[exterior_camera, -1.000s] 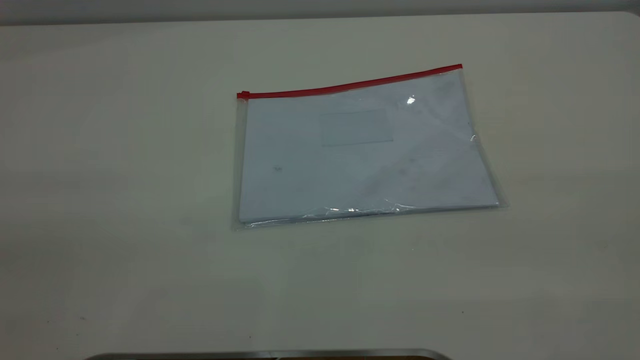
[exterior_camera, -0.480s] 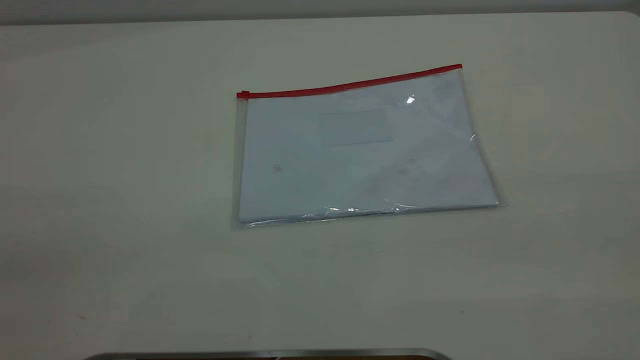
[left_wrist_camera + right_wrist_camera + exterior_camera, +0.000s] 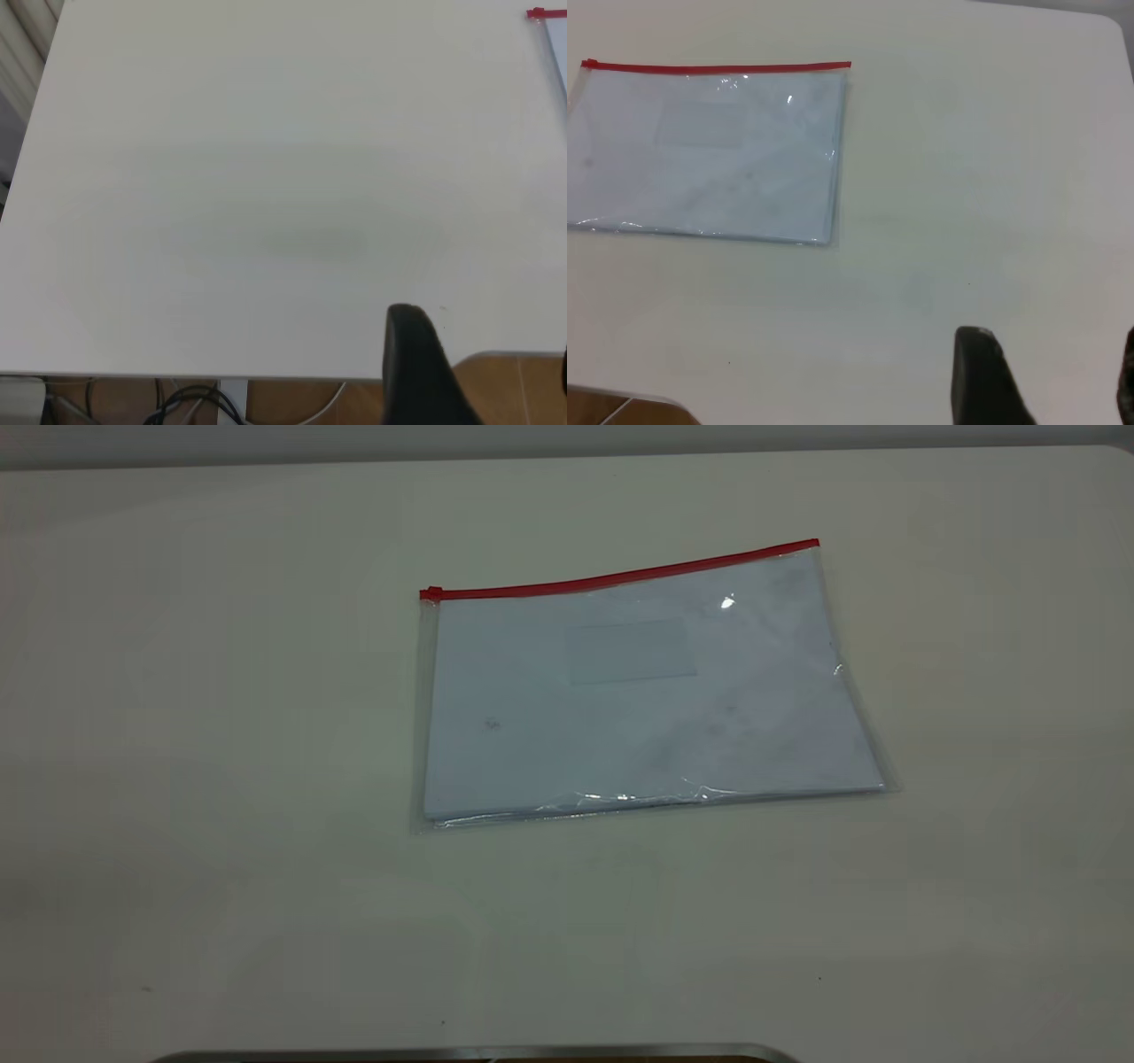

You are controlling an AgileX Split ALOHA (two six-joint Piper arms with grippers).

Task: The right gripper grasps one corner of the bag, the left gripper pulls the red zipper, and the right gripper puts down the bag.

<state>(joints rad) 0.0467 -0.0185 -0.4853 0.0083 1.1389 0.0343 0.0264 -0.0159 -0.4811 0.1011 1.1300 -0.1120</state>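
The bag (image 3: 638,700), clear plastic with white sheets and a small pocket, lies flat on the table. The red zipper (image 3: 620,577) runs along its far long edge, with the slider tab (image 3: 431,593) at the left end. The bag's corner (image 3: 815,545) at the strip's right end lies free. Neither gripper shows in the exterior view. My right gripper (image 3: 1052,341) is open and empty over bare table, well away from the bag (image 3: 709,150) and its corner (image 3: 846,66). My left gripper (image 3: 485,341) is open and empty at the table's edge, far from the zipper's slider end (image 3: 537,13).
The white table (image 3: 177,779) bears only the bag. A grey metal rim (image 3: 478,1052) shows at the near edge in the exterior view. Below the table edge in the left wrist view lie wooden floor and cables (image 3: 195,403).
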